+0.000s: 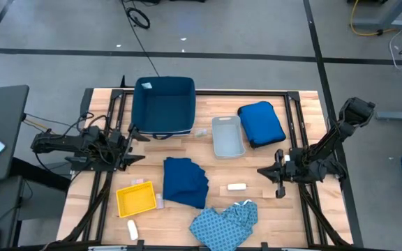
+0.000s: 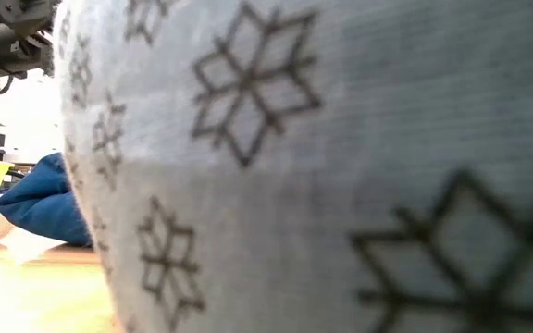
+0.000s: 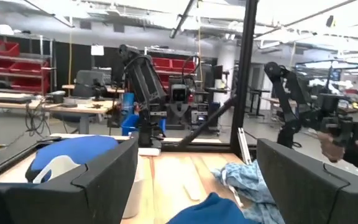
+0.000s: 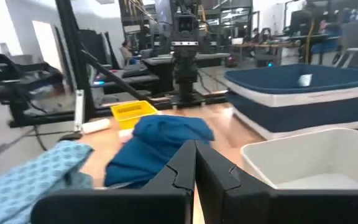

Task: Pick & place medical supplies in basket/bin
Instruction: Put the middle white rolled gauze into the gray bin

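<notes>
- While both arms are moving at the table's sides, you have the left gripper point(image 1: 137, 144) at the left of the overhead frame, just below the navy bin's near-left corner, with its fingers point(image 3: 98, 180) spread wide and holding nothing.
- Your right gripper point(image 1: 269, 173) is at centre right of the overhead frame, below the royal-blue bundle point(image 1: 261, 123); its fingers point(image 4: 166, 171) are pressed together, gripping nothing.
- The navy bin point(image 1: 163, 104) stands at upper centre-left, with something small and white against its back wall.
- The grey tray point(image 1: 227, 135) lies just right of the bin, between it and the bundle.
- The yellow tray point(image 1: 136, 199) sits at lower left, with a white packet point(image 1: 132, 229) below it near the table edge.
- The navy garment point(image 1: 185, 181) lies crumpled at centre, just right of the yellow tray.
- Another white packet point(image 1: 236, 187) rests to the right of that garment, well apart from the grey tray.
- The light blue patterned garment point(image 1: 225, 223) is bunched at bottom centre, and it fills nearly all of your table-level view point(image 2: 340, 166).
</notes>
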`<move>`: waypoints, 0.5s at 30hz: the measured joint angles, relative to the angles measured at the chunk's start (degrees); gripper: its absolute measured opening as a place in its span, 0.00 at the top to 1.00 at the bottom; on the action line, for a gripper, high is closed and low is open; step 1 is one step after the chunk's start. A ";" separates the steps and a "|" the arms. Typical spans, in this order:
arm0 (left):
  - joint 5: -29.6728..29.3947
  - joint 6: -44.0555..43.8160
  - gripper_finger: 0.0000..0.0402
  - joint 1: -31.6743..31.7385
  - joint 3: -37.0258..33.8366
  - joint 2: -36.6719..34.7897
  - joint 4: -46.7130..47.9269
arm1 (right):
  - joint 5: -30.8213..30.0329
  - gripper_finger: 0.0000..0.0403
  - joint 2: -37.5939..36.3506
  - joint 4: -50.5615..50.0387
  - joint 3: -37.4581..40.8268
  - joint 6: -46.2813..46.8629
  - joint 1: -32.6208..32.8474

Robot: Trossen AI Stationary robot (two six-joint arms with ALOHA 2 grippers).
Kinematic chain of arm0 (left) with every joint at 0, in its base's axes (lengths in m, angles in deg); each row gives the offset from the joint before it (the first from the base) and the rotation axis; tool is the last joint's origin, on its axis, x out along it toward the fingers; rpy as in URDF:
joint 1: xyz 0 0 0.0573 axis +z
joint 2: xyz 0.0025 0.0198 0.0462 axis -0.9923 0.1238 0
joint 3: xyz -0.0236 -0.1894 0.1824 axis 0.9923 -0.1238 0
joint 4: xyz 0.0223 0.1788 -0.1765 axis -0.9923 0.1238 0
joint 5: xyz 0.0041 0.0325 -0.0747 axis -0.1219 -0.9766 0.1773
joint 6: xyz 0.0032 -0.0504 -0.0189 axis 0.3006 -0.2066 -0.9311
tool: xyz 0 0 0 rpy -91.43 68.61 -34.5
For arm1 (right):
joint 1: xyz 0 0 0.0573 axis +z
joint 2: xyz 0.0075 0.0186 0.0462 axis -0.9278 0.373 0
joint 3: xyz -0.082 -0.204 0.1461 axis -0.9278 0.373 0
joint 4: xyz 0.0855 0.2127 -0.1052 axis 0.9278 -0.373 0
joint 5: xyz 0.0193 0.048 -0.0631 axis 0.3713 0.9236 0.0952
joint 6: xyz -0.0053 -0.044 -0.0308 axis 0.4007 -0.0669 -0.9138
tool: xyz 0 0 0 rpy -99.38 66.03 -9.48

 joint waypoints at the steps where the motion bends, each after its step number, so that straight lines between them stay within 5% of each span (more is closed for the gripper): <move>1: -0.32 0.21 0.17 0.00 -0.02 0.02 -0.26 | -0.96 0.96 0.00 0.00 0.00 -0.02 -0.83; 9: -1.16 -2.98 0.17 0.00 -0.02 0.02 -2.68 | -2.63 0.96 0.00 -0.63 -0.02 -0.01 -8.27; 15: -3.18 -4.75 0.17 0.09 0.00 2.02 -0.11 | 5.77 0.90 -0.01 -2.55 -2.26 -1.31 -17.73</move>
